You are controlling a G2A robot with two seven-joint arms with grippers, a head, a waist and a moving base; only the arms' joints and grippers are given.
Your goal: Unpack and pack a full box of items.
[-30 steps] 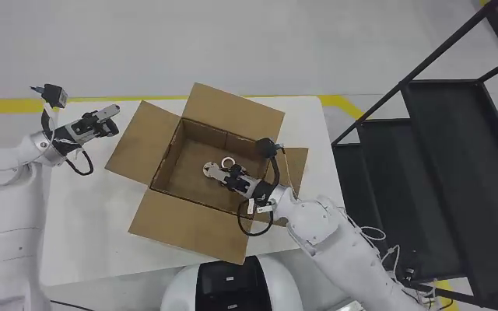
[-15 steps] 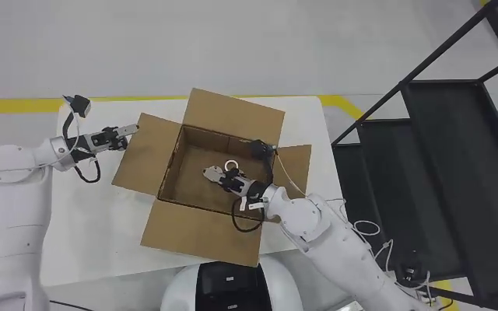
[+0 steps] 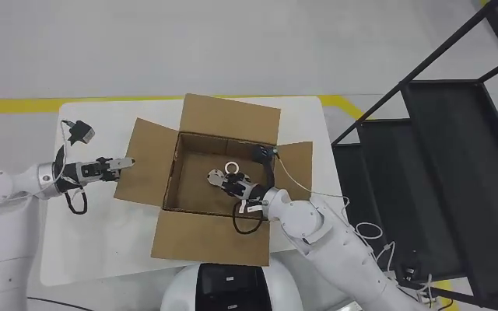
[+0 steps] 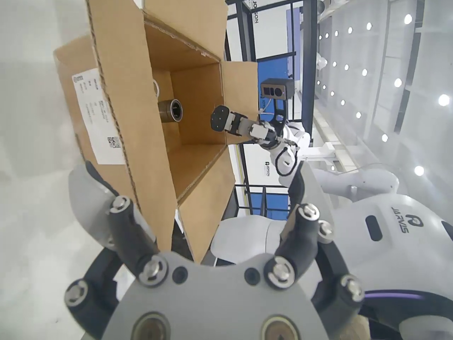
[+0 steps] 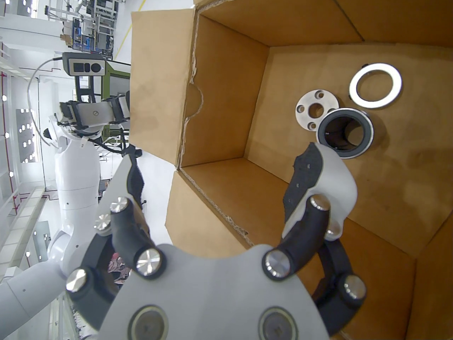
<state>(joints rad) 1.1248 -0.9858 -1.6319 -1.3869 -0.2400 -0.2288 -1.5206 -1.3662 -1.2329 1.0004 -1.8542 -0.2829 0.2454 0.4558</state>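
Metal sleeve [image 5: 344, 132] just beside right gripper [image 5: 223, 166]

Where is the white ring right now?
In the right wrist view, the white ring lies flat on the cardboard box floor, beside the holed metal disc.

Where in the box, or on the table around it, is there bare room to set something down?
Free: the box floor between the parts and the wall nearest the left pincer; also the table on the robot's side of that pincer. Crowded: ring, flange disc and sleeve lie bunched together, the open right pincer over them.
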